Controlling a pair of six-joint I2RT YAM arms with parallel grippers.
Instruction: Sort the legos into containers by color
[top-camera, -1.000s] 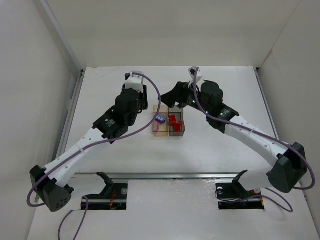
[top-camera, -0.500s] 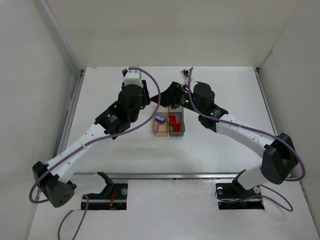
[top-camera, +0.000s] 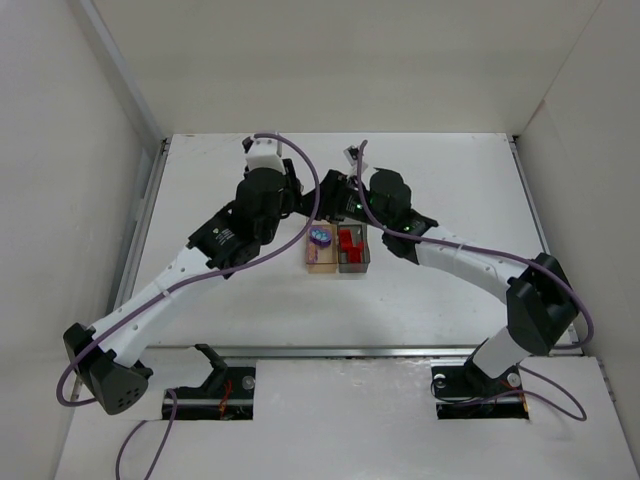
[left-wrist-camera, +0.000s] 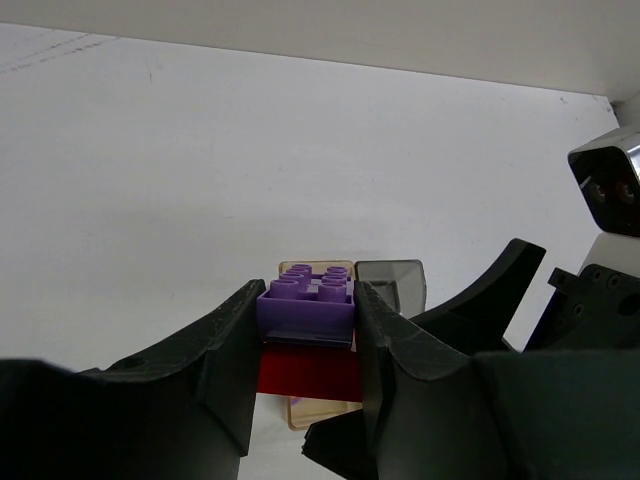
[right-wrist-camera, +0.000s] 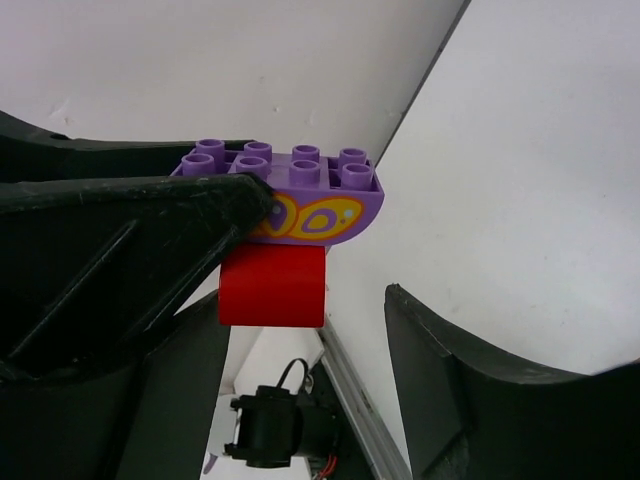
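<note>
Two touching bins, a translucent tan plastic bin (top-camera: 312, 263) holding a roundish purple lego (top-camera: 320, 237) and a dark grey plastic bin (top-camera: 355, 267) holding bright red legos (top-camera: 347, 240), sit on a white table (top-camera: 450, 170) between pale walls (top-camera: 330, 60) — just behind them the left gripper (left-wrist-camera: 305, 300) pinches a studded purple brick (left-wrist-camera: 306, 308) stacked atop a red brick (left-wrist-camera: 308, 373), the right gripper (top-camera: 333, 192) gaping wide.

Table (top-camera: 300, 310): white, matte, plain.
Wall at 12 o'clock (top-camera: 340, 60): bare white panel.
Wall at 9 o'clock (top-camera: 60, 180): white, leaning outward.
Wall at 3 o'clock (top-camera: 595, 150): white, likewise.
Side rail (top-camera: 140, 230): grey metal, along the table's 9 o'clock edge.
Front strip (top-camera: 350, 351): metal, across at 6 o'clock.
Light: even, with soft shadows.
</note>
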